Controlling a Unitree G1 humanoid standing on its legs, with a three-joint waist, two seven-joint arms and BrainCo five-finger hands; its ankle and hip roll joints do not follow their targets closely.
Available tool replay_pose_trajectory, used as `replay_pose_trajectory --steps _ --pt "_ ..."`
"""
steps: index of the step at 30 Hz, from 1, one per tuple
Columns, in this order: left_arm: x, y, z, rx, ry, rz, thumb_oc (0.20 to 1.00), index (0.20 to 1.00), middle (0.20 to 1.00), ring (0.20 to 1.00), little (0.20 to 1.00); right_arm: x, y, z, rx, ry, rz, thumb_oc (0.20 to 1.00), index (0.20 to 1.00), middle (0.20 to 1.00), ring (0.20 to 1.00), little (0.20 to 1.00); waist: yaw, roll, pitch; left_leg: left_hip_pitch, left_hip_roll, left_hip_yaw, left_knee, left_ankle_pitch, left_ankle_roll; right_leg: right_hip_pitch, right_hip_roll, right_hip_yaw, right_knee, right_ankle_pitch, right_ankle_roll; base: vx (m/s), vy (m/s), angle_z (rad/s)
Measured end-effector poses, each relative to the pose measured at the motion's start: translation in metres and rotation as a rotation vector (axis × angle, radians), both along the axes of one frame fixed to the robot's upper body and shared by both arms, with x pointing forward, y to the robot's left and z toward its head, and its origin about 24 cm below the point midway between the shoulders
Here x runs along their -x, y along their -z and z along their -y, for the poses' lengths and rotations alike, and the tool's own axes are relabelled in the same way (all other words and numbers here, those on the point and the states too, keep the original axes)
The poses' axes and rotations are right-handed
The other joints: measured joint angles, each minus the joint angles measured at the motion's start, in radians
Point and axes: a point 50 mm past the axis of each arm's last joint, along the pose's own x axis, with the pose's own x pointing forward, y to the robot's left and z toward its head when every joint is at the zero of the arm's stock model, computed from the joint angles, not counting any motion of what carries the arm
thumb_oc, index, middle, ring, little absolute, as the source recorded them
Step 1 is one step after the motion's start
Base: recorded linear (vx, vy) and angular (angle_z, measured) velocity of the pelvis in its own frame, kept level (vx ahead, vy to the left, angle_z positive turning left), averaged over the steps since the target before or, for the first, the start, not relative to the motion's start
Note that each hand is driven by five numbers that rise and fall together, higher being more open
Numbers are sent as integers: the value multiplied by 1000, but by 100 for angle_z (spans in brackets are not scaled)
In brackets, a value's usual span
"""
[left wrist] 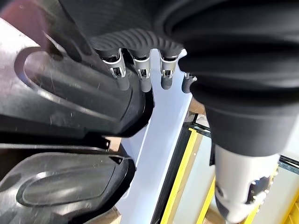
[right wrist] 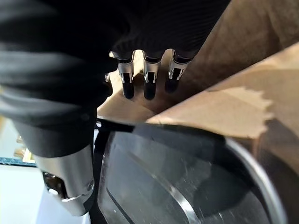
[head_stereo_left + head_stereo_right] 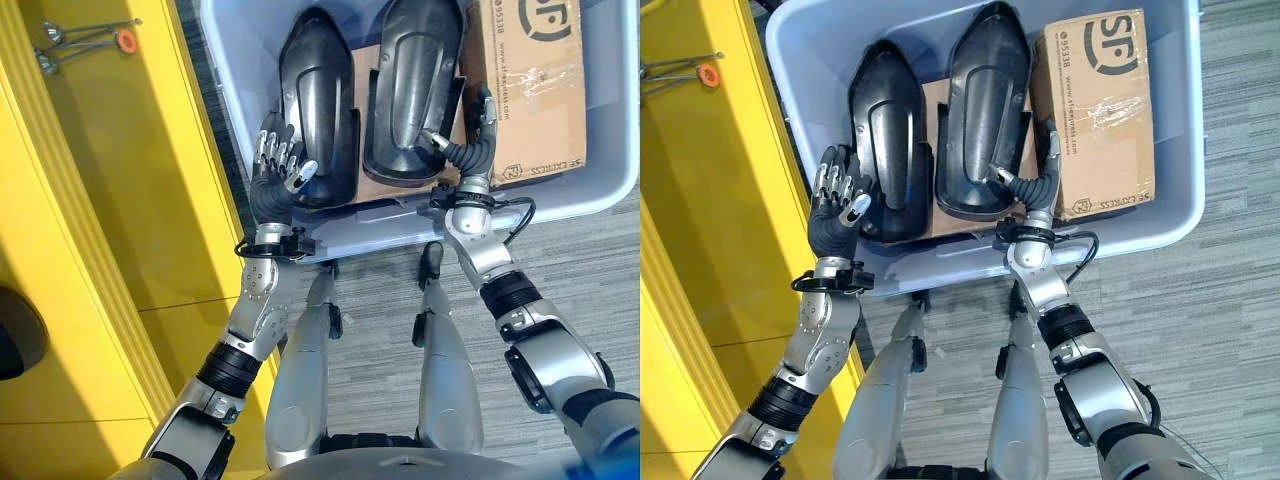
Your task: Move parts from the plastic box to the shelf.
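**Both hands at the two black parts inside the plastic box**

The pale blue plastic box (image 3: 1180, 215) is the landmark. Inside it two long black moulded parts lie side by side on a brown cardboard sheet (image 3: 940, 105), and neither is lifted. The left black part (image 3: 888, 140) lies nearer the box's left wall; the right black part (image 3: 985, 120) lies in the middle. Beside the right part, against the box's right wall, sits a cardboard carton (image 3: 1095, 110) with large black printing and lines of small print on its top, plus clear tape; the rig rules keep me from reading the print off.

The left hand (image 3: 838, 205) is at the box's near-left corner, beside the near end of the left part. Its fingers (image 1: 122, 81) are straight and relaxed, with the tips close to the part's edge, grasping nothing; whether they touch the part I cannot tell.

The right hand (image 3: 1032, 185) reaches over the box's near wall into the gap between the right part and the carton. Its fingers (image 2: 148, 84) are extended along the cardboard, and the thumb lies toward the part's near end. It is not clenched around anything.

Left of the box stands a yellow surface (image 3: 720, 200), with thin metal pieces and a small orange disc (image 3: 707, 74) near its far end
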Motion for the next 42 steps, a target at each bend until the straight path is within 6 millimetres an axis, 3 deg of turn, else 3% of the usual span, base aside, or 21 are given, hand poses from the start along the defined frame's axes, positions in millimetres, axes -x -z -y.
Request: replay_pose_trajectory --steps 7,11,19,27,28,29,38,42 --pt "0 -1 1 -5 6 2 1000 1000 1000 1000 1000 -2 -5 -1 0 3 12 1000 1000 1000 1000 1000 2 0 3 -45 -5 -4 23 0 0 -31 -4 -1 -2 -1 1 0 0 0" --pt "0 0 2 -5 10 0 1000 1000 1000 1000 1000 -7 2 5 12 35 -32 1000 1000 1000 1000 1000 4 2 10 -49 -7 -8 29 1 2 -32 -5 -1 1 -1 1 0 0 0" --pt "0 -1 0 -17 9 6 1000 1000 1000 1000 1000 -21 -14 18 -42 114 -46 1000 1000 1000 1000 1000 13 3 11 -108 -11 -24 70 1 2 -74 -12 -8 23 -1 1 1 13 3" --pt "-2 -5 3 7 28 15 1000 1000 1000 1000 1000 -34 -43 27 -30 150 -28 1000 1000 1000 1000 1000 25 4 11 -189 -7 -28 110 1 2 -170 -10 2 86 -2 2 2 2 -1" --pt "-3 -7 3 6 30 21 1000 1000 1000 1000 1000 -35 -45 26 -30 149 -23 944 944 944 944 944 26 4 11 -197 -8 -28 114 2 4 -177 -11 3 90 -2 2 0 0 0" --pt "-3 -8 5 4 38 24 1000 1000 1000 1000 1000 -37 -47 26 -18 155 -33 200 200 200 200 200 25 4 11 -211 -9 -29 126 2 4 -195 -11 4 104 -3 2 0 0 0" --pt "-3 -9 7 1 47 28 1000 1000 1000 1000 1000 -36 -51 31 2 154 -17 200 200 200 200 200 25 4 11 -203 -7 -28 128 7 9 -198 -12 7 131 -9 -4 0 0 0" --pt "-3 -9 7 1 47 26 1000 1000 1000 1000 1000 -34 -34 34 27 136 -87 200 200 200 200 200 27 3 11 -129 -8 -27 119 8 11 -126 -13 6 124 -9 -4 0 0 0"
